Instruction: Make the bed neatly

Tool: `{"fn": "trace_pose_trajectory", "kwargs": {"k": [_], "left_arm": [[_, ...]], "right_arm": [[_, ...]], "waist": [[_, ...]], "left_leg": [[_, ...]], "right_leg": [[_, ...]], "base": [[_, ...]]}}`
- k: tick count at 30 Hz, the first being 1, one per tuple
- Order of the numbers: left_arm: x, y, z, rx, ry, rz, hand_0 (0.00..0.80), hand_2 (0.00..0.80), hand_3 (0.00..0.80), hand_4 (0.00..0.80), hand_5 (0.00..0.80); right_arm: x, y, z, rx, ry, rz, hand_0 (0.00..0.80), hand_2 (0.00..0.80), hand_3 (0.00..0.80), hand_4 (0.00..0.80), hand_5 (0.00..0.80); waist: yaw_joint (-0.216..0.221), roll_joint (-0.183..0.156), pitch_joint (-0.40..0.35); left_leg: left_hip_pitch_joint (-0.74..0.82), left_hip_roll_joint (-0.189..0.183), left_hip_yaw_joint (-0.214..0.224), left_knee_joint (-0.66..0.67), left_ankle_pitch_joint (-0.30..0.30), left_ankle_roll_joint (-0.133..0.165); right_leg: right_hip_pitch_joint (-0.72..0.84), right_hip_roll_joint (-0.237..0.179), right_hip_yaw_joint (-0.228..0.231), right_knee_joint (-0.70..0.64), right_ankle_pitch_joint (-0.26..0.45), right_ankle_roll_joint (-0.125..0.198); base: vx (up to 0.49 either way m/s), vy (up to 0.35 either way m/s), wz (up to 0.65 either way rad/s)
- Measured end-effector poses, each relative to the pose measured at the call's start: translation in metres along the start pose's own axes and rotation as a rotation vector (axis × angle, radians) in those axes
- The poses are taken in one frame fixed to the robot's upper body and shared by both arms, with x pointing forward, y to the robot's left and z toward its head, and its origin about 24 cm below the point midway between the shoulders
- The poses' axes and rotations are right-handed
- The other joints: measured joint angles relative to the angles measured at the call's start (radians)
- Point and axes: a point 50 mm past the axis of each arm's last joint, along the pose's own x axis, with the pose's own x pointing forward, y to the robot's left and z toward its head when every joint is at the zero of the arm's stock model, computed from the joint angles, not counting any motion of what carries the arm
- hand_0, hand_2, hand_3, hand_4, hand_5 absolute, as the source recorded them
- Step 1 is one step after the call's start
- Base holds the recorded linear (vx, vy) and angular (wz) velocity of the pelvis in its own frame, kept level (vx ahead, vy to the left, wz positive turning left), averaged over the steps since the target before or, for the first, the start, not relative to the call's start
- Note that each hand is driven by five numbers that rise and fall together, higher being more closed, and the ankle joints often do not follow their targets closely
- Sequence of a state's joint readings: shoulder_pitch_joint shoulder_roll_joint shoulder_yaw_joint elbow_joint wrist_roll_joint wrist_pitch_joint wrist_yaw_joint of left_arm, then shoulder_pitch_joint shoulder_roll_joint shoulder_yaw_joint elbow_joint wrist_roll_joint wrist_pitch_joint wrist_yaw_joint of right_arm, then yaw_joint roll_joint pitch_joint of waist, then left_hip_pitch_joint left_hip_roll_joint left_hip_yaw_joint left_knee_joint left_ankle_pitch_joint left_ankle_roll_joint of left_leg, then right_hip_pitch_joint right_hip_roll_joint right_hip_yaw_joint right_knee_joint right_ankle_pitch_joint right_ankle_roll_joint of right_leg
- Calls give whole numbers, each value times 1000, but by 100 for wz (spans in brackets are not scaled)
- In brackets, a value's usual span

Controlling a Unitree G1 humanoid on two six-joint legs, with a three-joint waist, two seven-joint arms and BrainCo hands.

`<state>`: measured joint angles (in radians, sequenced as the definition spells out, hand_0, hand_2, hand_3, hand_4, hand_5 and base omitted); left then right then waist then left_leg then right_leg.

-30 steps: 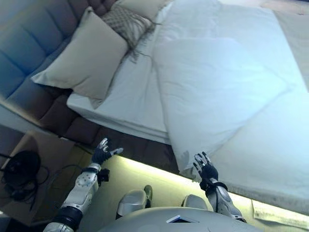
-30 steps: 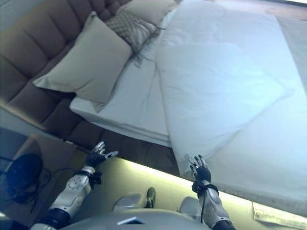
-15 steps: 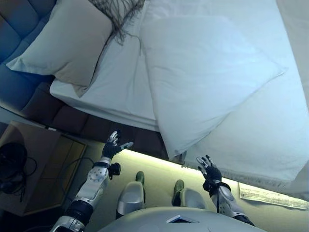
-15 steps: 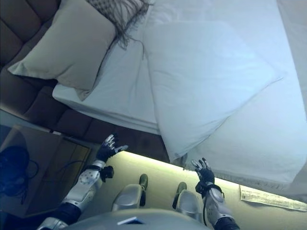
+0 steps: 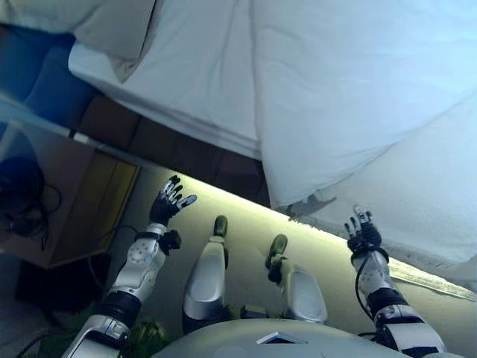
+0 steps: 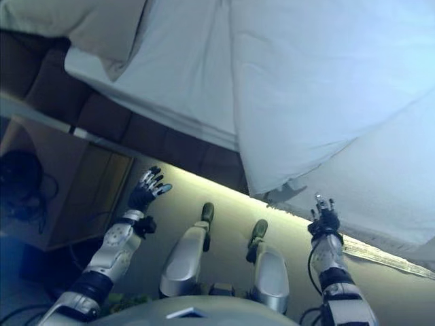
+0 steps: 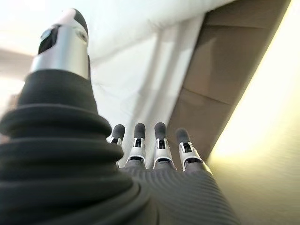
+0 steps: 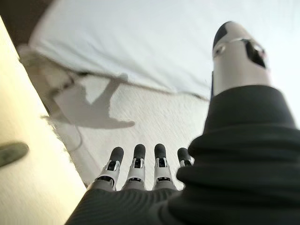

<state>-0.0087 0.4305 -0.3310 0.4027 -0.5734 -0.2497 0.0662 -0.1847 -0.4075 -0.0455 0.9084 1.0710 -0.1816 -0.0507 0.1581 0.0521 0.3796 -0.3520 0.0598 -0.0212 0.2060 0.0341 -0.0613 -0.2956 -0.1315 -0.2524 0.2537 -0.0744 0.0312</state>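
Seen from above, a bed (image 5: 186, 82) with a white sheet fills the upper view. A white duvet (image 5: 350, 82) lies folded back across it, one corner drooping over the near edge just beside a white textured bedspread (image 5: 425, 201). A beige pillow (image 5: 112, 30) sits at the upper left. Both robot hands hover over the floor, holding nothing: the left hand (image 5: 165, 203) with fingers spread straight, the right hand (image 5: 363, 233) likewise, near the bedspread's edge, possibly touching it
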Motion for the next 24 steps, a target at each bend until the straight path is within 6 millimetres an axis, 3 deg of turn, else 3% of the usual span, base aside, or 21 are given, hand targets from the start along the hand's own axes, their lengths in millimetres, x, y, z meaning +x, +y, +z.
{"fn": "trace_pose_trajectory", "kwargs": {"k": [4,7,11,18,24], "left_arm": [[-1,1,2,-8,-11,-5,0,0,0,0,0],[5,-1,12,-10,-55,-17,0,0,0,0,0],[7,1,19,-23,-82,-32,0,0,0,0,0],[8,0,23,-19,-100,-48,0,0,0,0,0],[7,3,38,1,-157,-74,0,0,0,0,0]], "right_arm": [[13,5,37,7,-58,21,0,0,0,0,0],[19,18,57,68,-93,59,0,0,0,0,0],[25,21,73,160,-116,24,0,0,0,0,0],[28,13,127,252,-197,-95,0,0,0,0,0],[22,11,185,288,-304,-139,0,0,0,0,0]], "waist": [[25,10,27],[26,24,54],[31,28,74],[61,48,110],[77,62,117]], "left_leg": [[-21,-9,6,24,-12,4],[-47,-11,3,33,-13,6],[-102,-13,-10,50,-11,8],[-134,-31,-18,44,-2,18],[-136,-60,-20,29,7,33]], "right_leg": [[-44,-10,38,25,7,2],[-66,-13,36,28,15,8],[-110,-14,26,33,20,6],[-134,-31,12,30,34,17],[-156,-64,15,47,29,33]], "base": [[-46,27,-28],[-60,-28,-2],[-60,1,6],[-33,28,6],[-13,80,3]]}}
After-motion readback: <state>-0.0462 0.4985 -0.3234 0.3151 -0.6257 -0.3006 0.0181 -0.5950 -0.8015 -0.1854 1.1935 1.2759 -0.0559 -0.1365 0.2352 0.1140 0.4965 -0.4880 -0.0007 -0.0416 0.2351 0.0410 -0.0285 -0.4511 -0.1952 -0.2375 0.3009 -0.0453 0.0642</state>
